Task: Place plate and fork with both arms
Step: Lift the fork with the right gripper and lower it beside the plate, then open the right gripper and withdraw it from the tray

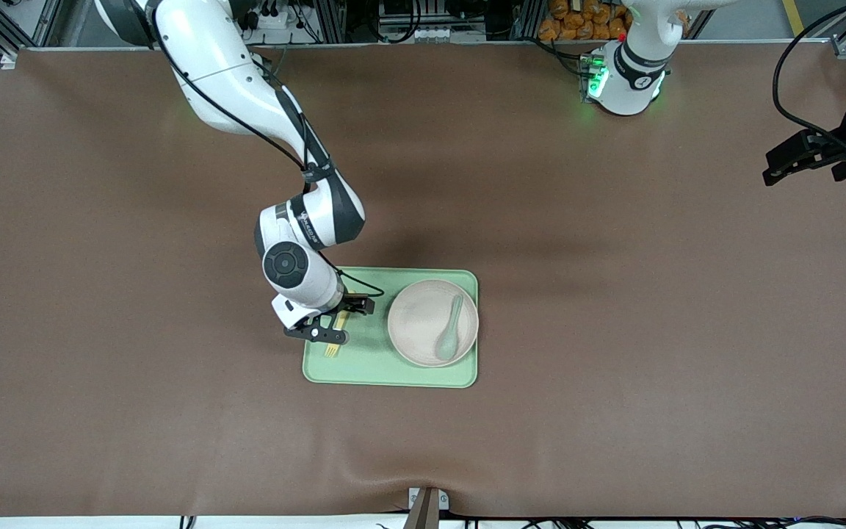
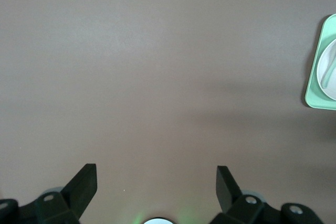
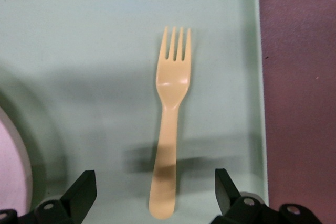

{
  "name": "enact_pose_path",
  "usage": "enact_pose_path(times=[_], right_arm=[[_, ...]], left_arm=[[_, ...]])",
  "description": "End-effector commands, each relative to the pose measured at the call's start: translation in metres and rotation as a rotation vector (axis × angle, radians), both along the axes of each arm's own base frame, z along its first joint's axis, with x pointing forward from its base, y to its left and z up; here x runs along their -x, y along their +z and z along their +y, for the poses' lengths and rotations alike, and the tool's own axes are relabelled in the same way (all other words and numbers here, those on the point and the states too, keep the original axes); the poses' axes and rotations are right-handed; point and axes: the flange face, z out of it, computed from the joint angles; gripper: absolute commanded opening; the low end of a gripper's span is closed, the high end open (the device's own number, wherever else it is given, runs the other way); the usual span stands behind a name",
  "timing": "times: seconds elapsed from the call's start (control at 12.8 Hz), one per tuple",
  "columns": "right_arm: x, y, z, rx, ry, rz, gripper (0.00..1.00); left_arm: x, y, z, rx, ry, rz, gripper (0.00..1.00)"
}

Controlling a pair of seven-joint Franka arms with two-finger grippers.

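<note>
The pale yellow fork [image 1: 334,342] lies flat on the pale green tray [image 1: 364,367], beside the plate toward the right arm's end, tines toward the front camera. My right gripper [image 1: 342,322] is low over the fork's handle, open, one finger on each side of it. In the right wrist view the fork [image 3: 170,124] lies between the open fingers of that gripper [image 3: 155,174], not gripped. The beige speckled plate [image 1: 423,316] sits on the tray with a pale green spoon [image 1: 451,327] in it. My left gripper [image 1: 774,170] waits open and empty over bare table at the left arm's end.
The brown table mat surrounds the tray. The left wrist view shows its open gripper [image 2: 156,174] over bare mat, with the tray's edge [image 2: 314,85] and the plate [image 2: 326,80] at the picture's border. The plate's rim [image 3: 10,166] shows in the right wrist view.
</note>
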Motion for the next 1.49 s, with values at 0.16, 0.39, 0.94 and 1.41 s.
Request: enact_pose_path(times=[0.16,0.39,0.94,1.41], right_arm=[[-0.012,0.071,-0.043,-0.034,-0.019,0.071,1.00],[-0.025,0.138,-0.121,-0.067,0.044,0.113,1.00],[-0.008,0.274,-0.318,-0.076,0.094,0.092,1.00],[0.051,0.379,-0.316,0.007,0.113,0.074,1.00]], left_arm=[[0.003,0.003,-0.002,0.006,-0.021,-0.005,1.00],[0.003,0.002,-0.002,0.006,-0.021,-0.004,1.00],[0.004,0.004,-0.003,0.004,-0.023,-0.005,1.00],[0.004,0.005,-0.003,0.005,-0.023,-0.007,1.00]])
